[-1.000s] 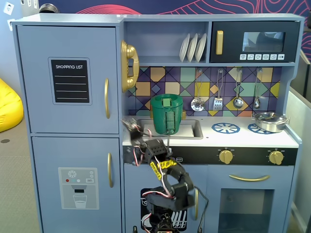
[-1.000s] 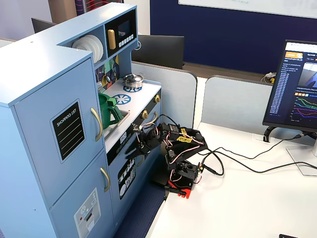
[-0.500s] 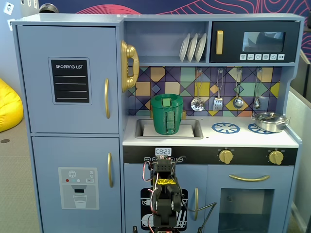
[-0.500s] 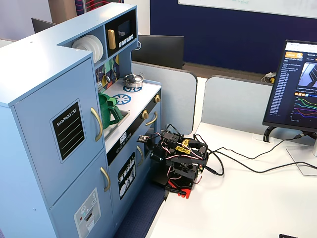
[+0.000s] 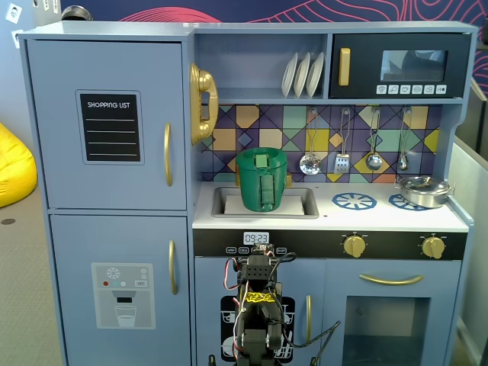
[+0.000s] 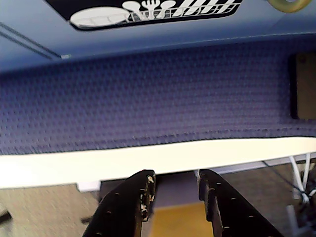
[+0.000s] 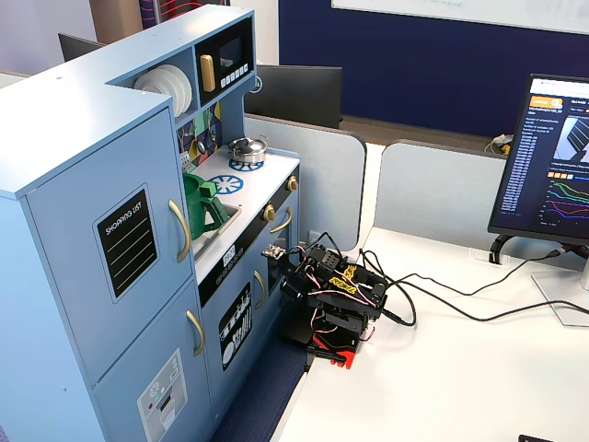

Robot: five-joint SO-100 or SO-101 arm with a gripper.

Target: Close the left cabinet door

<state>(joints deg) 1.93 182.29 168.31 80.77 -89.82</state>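
Note:
The left cabinet door is light blue with a black "SHOPPING LIST" panel and a curved gold handle. It lies flush with the cabinet front, shut, in both fixed views. The arm is folded low in front of the lower middle cabinet, well right of and below that door, and it shows folded on the white table. In the wrist view my gripper points at the table edge with its black jaws apart and nothing between them.
A green pitcher stands in the sink and a steel pot on the stove. A blue mat lies below the small door with the dish graphic. A monitor and cables occupy the table's right side.

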